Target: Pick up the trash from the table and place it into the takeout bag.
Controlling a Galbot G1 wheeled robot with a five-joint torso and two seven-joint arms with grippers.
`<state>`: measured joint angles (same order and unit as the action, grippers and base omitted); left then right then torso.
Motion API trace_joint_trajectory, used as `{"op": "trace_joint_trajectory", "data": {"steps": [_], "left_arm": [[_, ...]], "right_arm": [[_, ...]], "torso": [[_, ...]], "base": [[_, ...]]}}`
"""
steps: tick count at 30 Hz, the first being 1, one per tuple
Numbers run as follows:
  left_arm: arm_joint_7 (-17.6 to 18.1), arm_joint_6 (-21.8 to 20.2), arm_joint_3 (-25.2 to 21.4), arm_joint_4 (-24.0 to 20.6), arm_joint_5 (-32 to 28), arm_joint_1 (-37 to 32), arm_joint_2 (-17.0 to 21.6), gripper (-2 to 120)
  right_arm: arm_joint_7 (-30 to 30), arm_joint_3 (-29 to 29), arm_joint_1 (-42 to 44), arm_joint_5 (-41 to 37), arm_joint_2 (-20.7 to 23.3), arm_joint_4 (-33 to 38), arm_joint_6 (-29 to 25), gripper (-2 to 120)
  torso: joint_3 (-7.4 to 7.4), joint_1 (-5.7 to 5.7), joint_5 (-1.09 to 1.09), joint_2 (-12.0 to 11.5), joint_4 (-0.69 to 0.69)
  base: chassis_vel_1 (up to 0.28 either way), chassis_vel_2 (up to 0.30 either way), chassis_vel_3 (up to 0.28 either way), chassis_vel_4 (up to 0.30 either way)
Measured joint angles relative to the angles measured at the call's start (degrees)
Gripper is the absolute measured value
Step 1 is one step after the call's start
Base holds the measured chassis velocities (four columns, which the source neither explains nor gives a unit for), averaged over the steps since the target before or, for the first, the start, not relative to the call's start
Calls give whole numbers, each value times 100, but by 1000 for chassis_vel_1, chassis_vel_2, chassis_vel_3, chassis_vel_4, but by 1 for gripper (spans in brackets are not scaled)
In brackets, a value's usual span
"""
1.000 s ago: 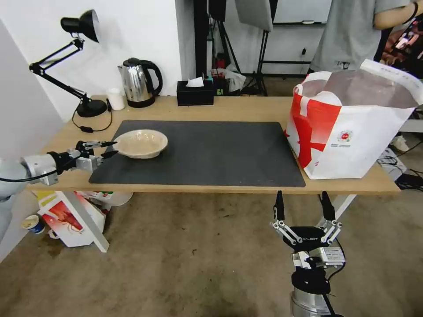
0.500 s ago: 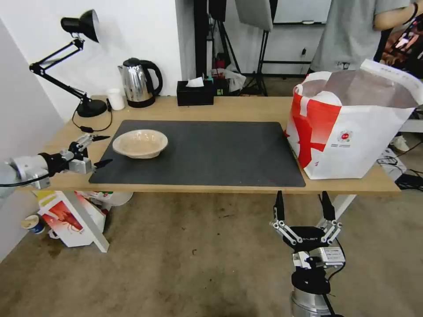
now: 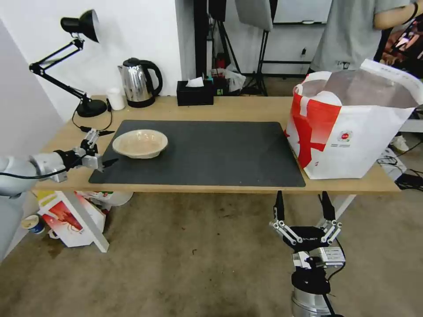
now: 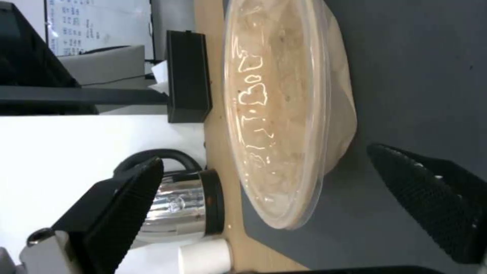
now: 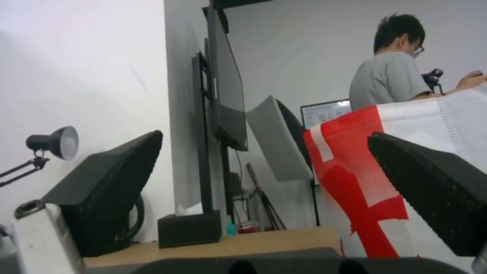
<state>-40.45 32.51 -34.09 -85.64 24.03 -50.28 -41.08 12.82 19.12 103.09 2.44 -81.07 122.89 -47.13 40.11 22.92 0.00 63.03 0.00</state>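
Observation:
A shallow tan pulp bowl (image 3: 140, 143) (image 4: 284, 110), the trash in sight, rests upright on the left part of the dark grey mat (image 3: 211, 152) on the light-wood table (image 3: 246, 108). My left gripper (image 3: 107, 146) (image 4: 274, 179) is open just left of the bowl at rim height, one finger behind its near rim and one in front, touching nothing. The takeout bag (image 3: 352, 127) (image 5: 401, 167), white with red bands, stands open at the table's right end. Below the table's front edge my right gripper (image 3: 303, 207) (image 5: 264, 167) hangs open and holds nothing.
A black desk lamp (image 3: 79, 66), a small white cup (image 3: 116, 98), a steel kettle (image 3: 139, 82) and a black tissue box (image 3: 195, 92) line the table's far edge. A white box with a red crayfish print (image 3: 66, 218) sits on the floor under the left end.
My left gripper opened wide, drew back from the bowl, then came forward again toward its left rim. The bowl, the bag and the right arm stayed still.

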Motion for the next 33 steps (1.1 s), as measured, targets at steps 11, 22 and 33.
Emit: {"op": "trace_joint_trajectory", "data": {"steps": [11, 22, 33], "left_arm": [[15, 121, 261, 454, 331, 415, -248, 100], [25, 202, 398, 844, 669, 676, -483, 100], [-90, 203, 436, 1007, 903, 816, -565, 68]], "right_arm": [[0, 0, 0, 0, 0, 0, 0, 100], [0, 0, 0, 0, 0, 0, 0, 100], [0, 0, 0, 0, 0, 0, 0, 100]], "torso": [[0, 0, 0, 0, 1], [0, 0, 0, 0, 0], [0, 0, 0, 0, 1]], "base": [[0, 0, 0, 0], [0, 0, 0, 0], [0, 0, 0, 0]]}}
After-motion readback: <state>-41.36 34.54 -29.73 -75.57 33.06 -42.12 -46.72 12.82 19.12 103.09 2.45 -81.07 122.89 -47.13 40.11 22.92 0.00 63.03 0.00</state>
